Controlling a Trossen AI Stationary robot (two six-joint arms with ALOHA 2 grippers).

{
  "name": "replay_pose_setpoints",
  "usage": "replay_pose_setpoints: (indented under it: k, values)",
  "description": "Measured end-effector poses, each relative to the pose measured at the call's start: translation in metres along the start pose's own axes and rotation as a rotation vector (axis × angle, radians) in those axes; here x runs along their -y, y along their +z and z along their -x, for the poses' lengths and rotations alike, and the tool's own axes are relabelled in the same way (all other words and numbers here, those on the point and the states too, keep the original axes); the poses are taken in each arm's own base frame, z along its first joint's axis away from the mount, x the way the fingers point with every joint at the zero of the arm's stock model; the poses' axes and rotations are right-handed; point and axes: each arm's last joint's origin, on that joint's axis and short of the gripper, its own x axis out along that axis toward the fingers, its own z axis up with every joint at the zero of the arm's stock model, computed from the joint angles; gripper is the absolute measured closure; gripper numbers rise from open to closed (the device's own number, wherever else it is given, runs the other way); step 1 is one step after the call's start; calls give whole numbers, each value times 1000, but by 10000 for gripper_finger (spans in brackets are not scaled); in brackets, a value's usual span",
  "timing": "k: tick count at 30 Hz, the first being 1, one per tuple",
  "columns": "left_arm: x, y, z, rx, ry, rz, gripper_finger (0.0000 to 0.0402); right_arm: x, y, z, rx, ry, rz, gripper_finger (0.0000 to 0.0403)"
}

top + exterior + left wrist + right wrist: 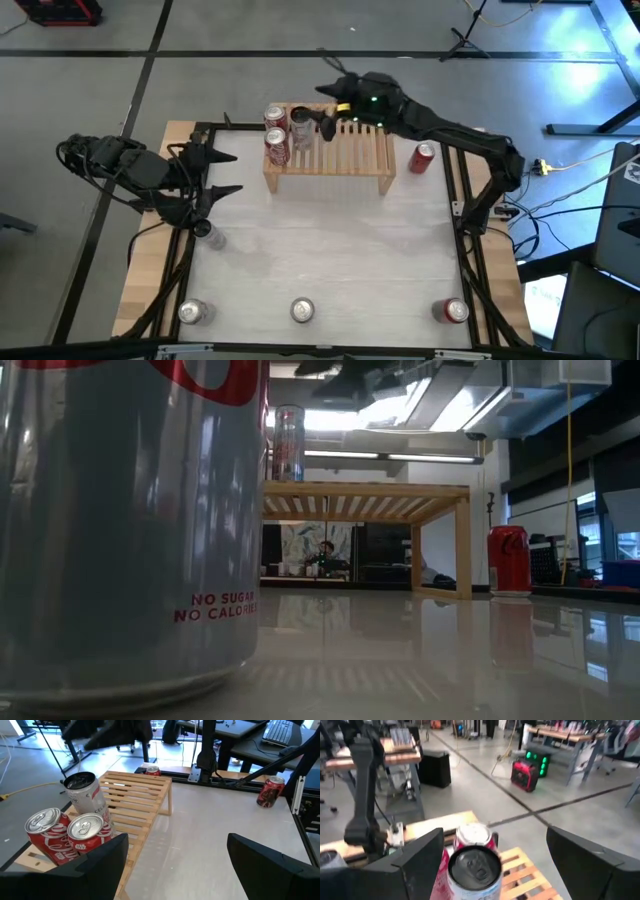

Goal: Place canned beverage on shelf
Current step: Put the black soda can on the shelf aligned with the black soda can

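Observation:
The light-wood shelf (340,152) stands at the table's far middle. On its left end stand three cans: a silver one (300,128) and two red ones (275,117) (278,150). My right gripper (322,107) hovers open above that end. In the right wrist view the silver can's top (475,865) sits below and between the spread fingers without touching them, with a red can (476,834) behind it. My left gripper (225,173) waits open over the table's left side, facing the shelf (135,795).
A red can (425,157) stands on the table to the right of the shelf. Two silver cans (192,312) (302,310) and a red can (455,311) stand along the near edge. A small silver thing (208,235) lies under the left arm.

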Motion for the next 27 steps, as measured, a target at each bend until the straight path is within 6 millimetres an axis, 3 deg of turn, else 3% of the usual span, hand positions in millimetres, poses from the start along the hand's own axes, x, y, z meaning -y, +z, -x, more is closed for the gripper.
replay_pose_setpoints:
  k: [5, 11, 15, 20, 27]
  values:
    - [0, 0, 0, 0, -1, 2, 73, -8, 22, 34, 46, 20, -24, 64]
    - [3, -4, -1, -67, -94, 37, 73, -44, 29, 78, -60, 130, -40, 64]
    - [3, -20, -3, -264, -110, 109, 73, -70, 15, 95, -240, 162, -54, 64]
    - [4, -41, -8, -564, -24, 247, 73, -99, -5, 100, -358, 94, 7, 63]
    - [17, -55, -19, -880, 99, 516, 73, -108, -38, 93, -460, 26, 76, 63]
